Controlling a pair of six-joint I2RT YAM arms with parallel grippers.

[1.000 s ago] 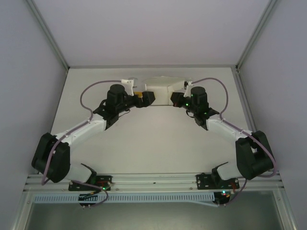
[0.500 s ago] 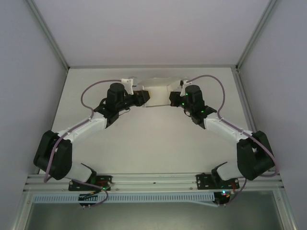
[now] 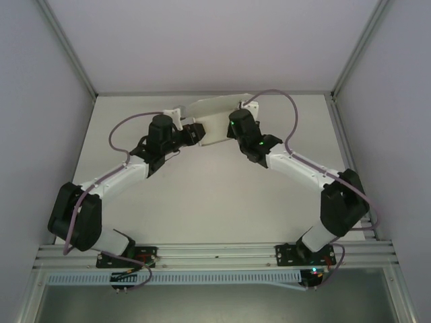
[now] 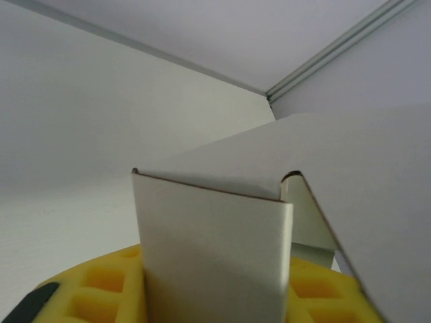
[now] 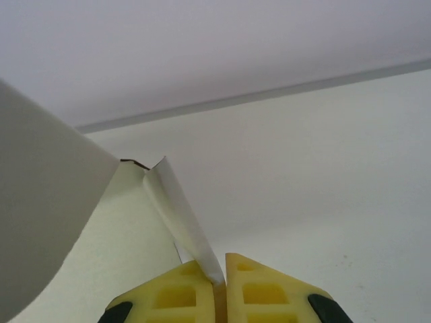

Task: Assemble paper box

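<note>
Paper box (image 3: pixel 212 116) (partly folded) is pinched by left fingers (image 4: pixel 101 296) and right fingers (image 5: pixel 269 296).

White table (image 3: pixel 202 202), aluminium rail (image 3: pixel 215 250) at front

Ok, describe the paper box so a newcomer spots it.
Look to the table's far edge, near the back wall. Between the left arm and right arm is the paper box: thin pale card with folded flaps, unlike their bulky black joints.
</note>
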